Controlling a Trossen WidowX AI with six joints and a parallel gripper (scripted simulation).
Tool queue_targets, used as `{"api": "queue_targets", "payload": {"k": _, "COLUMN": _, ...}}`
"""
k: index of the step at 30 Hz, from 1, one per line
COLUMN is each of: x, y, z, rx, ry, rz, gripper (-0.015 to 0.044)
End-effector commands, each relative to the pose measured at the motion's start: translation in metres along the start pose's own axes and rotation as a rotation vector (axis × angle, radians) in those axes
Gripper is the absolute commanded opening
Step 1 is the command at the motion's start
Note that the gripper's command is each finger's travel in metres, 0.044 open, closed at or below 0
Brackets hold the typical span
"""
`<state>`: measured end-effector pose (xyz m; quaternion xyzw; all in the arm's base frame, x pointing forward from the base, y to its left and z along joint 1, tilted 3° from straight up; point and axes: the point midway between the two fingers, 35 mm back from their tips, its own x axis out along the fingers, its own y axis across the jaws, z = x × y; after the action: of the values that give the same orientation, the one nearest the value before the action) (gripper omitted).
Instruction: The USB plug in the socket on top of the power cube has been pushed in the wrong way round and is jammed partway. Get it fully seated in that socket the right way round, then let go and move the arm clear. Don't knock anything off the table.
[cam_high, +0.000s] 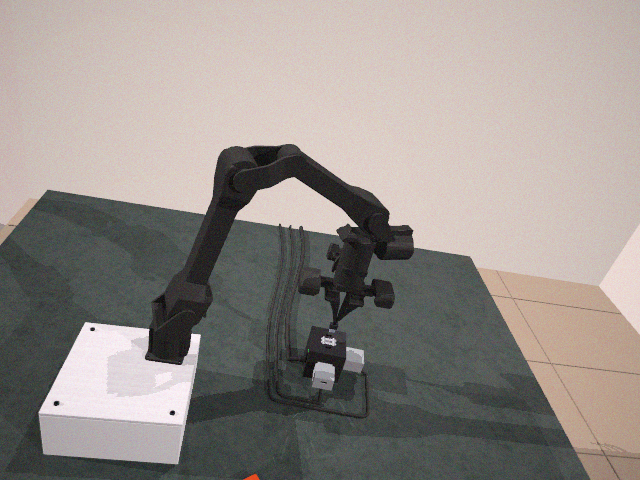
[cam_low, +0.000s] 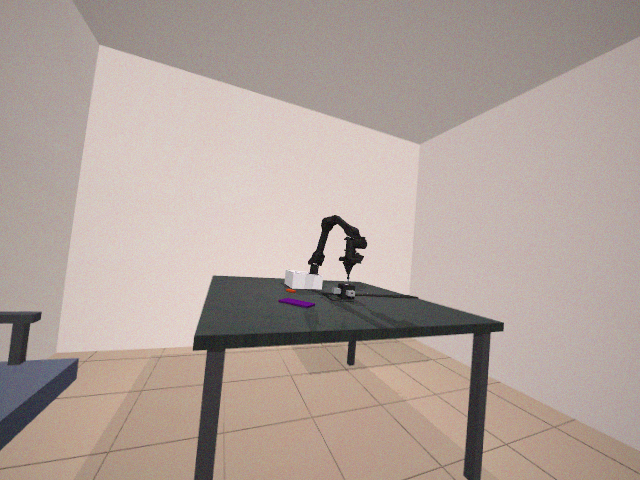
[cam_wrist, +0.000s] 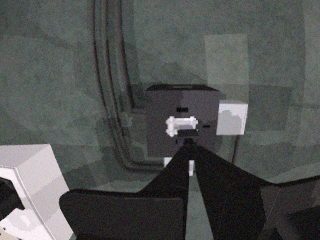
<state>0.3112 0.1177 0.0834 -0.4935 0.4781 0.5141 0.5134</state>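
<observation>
The black power cube stands upright on the table, with a white emblem and small dark slots on its top. My gripper points down over the cube and is shut on the USB plug. The small dark plug shows under the fingertips, with part of its pale metal end visible above the cube's top. Whether its tip touches a socket, and which way round it faces, I cannot tell. The fingers hide part of the cube's near side in the wrist view.
Two white adapters stick out of the cube's sides. Dark cables run around and behind it. The white arm base is left. A purple slab and an orange object lie on the table.
</observation>
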Motion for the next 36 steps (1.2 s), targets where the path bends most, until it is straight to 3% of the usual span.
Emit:
{"api": "queue_targets", "payload": {"k": 1, "x": 0.0003, "y": 0.0002, "z": 0.0, "rx": -0.012, "ry": 0.0, "rz": 0.001, "gripper": 0.0}}
{"api": "queue_targets", "payload": {"k": 36, "x": 0.004, "y": 0.0006, "z": -0.0014, "rx": 0.012, "ry": 0.009, "rz": 0.0, "gripper": 0.0}}
